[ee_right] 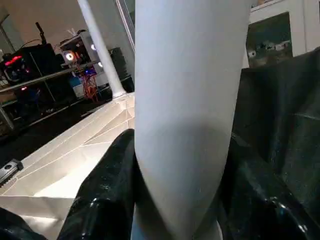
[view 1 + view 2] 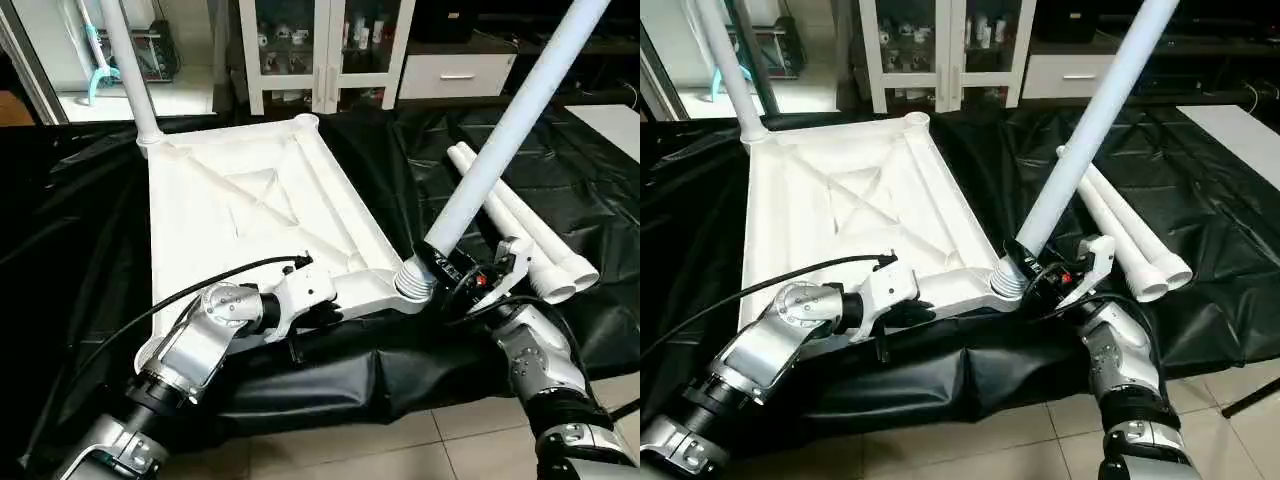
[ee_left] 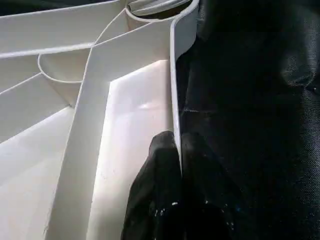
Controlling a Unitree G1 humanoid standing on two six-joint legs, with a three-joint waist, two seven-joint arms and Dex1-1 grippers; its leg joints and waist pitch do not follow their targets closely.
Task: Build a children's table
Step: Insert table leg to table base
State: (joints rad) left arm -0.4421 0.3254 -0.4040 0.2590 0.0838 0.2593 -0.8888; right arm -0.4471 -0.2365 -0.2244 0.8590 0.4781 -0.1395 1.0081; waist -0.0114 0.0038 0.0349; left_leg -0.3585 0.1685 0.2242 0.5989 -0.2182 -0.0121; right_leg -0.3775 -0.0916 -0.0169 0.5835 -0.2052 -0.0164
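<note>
The white tabletop lies underside up on a black sheet, its X ribs showing. One white leg stands upright in the far left corner socket. My right gripper is shut on a second leg, which leans up to the right with its ribbed end at the near right corner socket. The right wrist view has black fingers on both sides of that leg. My left gripper is shut on the tabletop's near rim, one finger on each side. Two more legs lie side by side on the right.
The black sheet covers the work surface and hangs over its near edge above a tiled floor. A white glass-door cabinet and a drawer unit stand behind. A white surface shows at far right.
</note>
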